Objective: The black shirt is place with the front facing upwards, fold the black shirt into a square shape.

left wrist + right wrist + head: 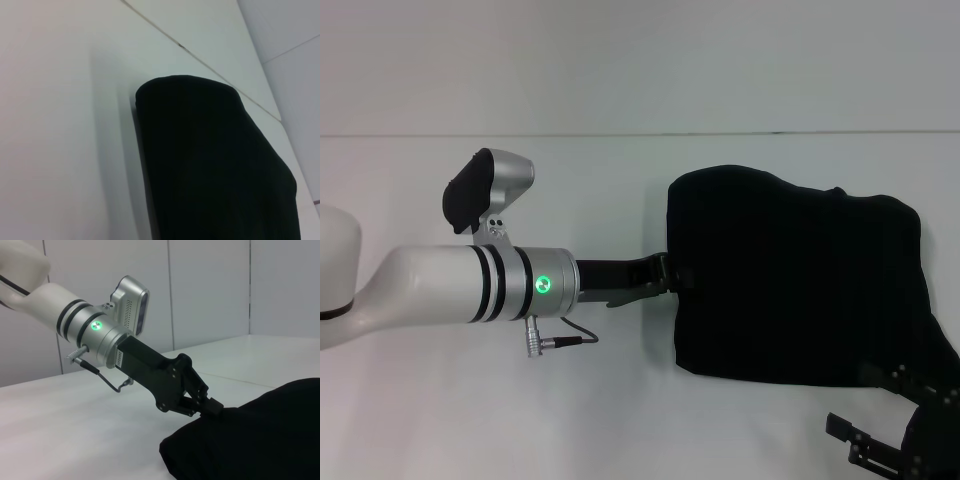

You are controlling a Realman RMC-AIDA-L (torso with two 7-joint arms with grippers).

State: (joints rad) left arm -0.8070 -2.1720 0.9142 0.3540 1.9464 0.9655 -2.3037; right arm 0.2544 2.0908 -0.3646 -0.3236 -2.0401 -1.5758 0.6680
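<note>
On the white desk (470, 400), right of centre in the head view, you find the shirt (790, 280) already folded into a compact, roughly rectangular black bundle. Its rear edge is uneven, with a small hump near the left rear corner; no lettering or label shows on the upper face.

Left tool (672, 275): it reaches in from the left on a downward-sloping arm and meets the shirt's left edge about halfway along. In the right wrist view you see the left tool (212, 407) with its fingers (200, 390) drawn close together at the hem — they appear pinched onto the shirt (250, 440) there, with the cloth bunched up around the tips. The left wrist view shows only the shirt (210, 165) as a rounded black mass lying on the desk (50, 125); the tool's own fingers do not appear in it.

Right tool (865, 450): it sits at the lower right corner of the head view, just beside the shirt's near right corner — its black frame merges with the cloth, so you cannot tell whether it touches the shirt, but its fingers stand wide open.

A green status light (544, 284) is lit on the left wrist, and a thin cable (565, 335) loops beneath it.
</note>
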